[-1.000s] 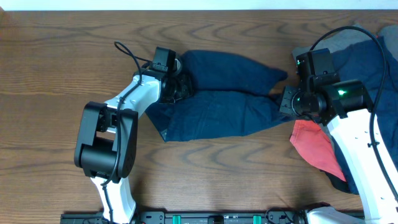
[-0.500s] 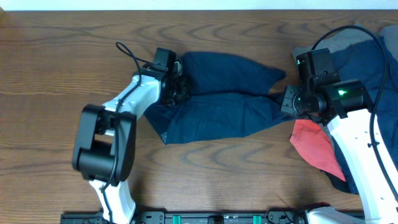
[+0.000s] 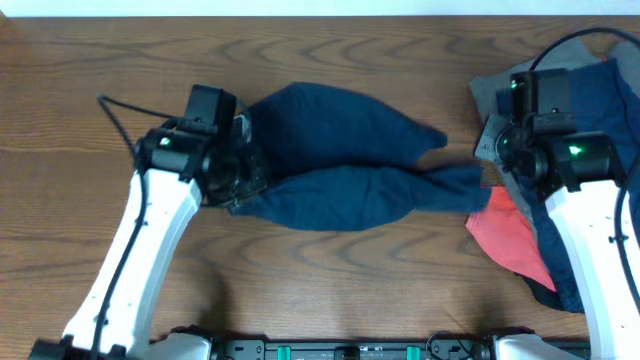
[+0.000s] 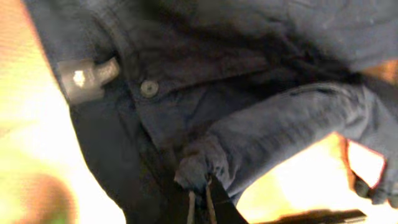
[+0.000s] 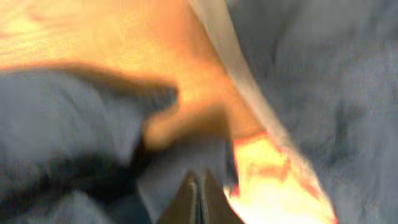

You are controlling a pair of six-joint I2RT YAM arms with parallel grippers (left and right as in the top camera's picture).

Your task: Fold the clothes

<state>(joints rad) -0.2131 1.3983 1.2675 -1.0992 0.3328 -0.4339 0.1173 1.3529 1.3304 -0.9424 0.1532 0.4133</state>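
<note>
The dark navy shorts (image 3: 340, 165) lie stretched across the middle of the table, two legs pointing right. My left gripper (image 3: 243, 178) is at their left waist end; in the left wrist view its fingers (image 4: 199, 199) are shut on a bunched fold of the shorts (image 4: 267, 130), near a button. My right gripper (image 3: 487, 172) is off the shorts, behind the lower leg's right end; in the blurred right wrist view its fingers (image 5: 198, 196) are pressed together with navy cloth (image 5: 68, 118) behind them.
A pile of other clothes lies at the right edge under the right arm: a red piece (image 3: 510, 235), a grey piece (image 3: 495, 85) and a navy piece (image 3: 590, 90). Bare wood table (image 3: 80, 90) lies left and in front.
The left arm swung left and toward the front, dragging the shorts' waist end left. The right gripper shifted right and back. The shorts now lie more stretched out between them.
</note>
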